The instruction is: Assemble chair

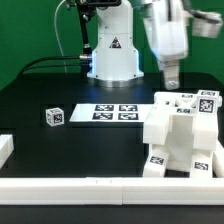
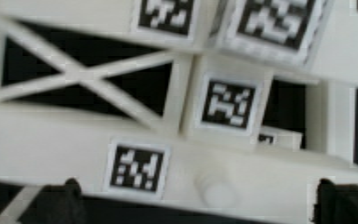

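White rail (image 1: 100, 185) ran along the near table edge. Chair (image 1: 182, 135) sat just behind it at the exterior view's right, blocky, mostly joined, tags facing up and forward, long axis roughly upright and leaning back. Gripper (image 1: 170, 72) hung above it, jaws wide, holding nothing. Risk: descending off-centre could knock the chair or jam a finger (image 2: 66, 198) on a panel. Loose block (image 1: 54, 116) lay well apart.

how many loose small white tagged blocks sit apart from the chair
1: a small tagged block lies alone on the black table at the exterior view's left, apart from the chair. Others may be hidden behind it.
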`<state>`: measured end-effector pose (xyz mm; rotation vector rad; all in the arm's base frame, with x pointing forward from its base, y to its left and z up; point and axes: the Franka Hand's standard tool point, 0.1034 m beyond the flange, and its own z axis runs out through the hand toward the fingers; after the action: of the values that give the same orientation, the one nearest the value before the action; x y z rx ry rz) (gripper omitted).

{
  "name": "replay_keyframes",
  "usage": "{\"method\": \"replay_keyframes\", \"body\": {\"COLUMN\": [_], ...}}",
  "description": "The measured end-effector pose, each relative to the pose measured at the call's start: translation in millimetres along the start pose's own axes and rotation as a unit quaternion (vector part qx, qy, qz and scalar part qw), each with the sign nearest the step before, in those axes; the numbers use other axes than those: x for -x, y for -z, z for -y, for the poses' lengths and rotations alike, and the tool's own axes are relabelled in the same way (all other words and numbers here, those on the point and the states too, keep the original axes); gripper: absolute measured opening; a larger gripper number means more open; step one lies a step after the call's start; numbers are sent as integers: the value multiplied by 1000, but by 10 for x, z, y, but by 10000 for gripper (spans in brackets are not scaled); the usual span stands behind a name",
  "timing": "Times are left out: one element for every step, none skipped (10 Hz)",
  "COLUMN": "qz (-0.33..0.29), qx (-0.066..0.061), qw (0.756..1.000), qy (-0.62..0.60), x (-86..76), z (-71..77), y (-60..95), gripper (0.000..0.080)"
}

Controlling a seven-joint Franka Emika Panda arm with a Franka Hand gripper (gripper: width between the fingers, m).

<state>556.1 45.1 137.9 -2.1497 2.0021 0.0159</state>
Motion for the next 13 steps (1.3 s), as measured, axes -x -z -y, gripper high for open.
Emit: {"method": "replay_keyframes", "body": {"qz": [-1,-7,-8,-8,-8,-9,-9,-11,-14,-6,9,7,7], "qx": [-3,-8,-7,-7,-6,-8,-18,-16,-15,-8,-5,-5,-4], "qw": [999,998,995,990,985,976,963,953,935,928,925,922,923], "qy": [45,66,103,138,173,219,269,301,353,372,379,387,385], "x": [-88,-66,-53,-63,-67,-100,-264,-442,-594,-689,-601,-605,-612], "z": [-6,1,-3,-3,-4,-7,-57,-99,-123,-170,-165,-159,-163], "y": [36,17,7,8,6,7,8,43,70,74,89,82,77], "gripper": [649,649,649,649,649,649,649,649,649,649,649,649,649]}}
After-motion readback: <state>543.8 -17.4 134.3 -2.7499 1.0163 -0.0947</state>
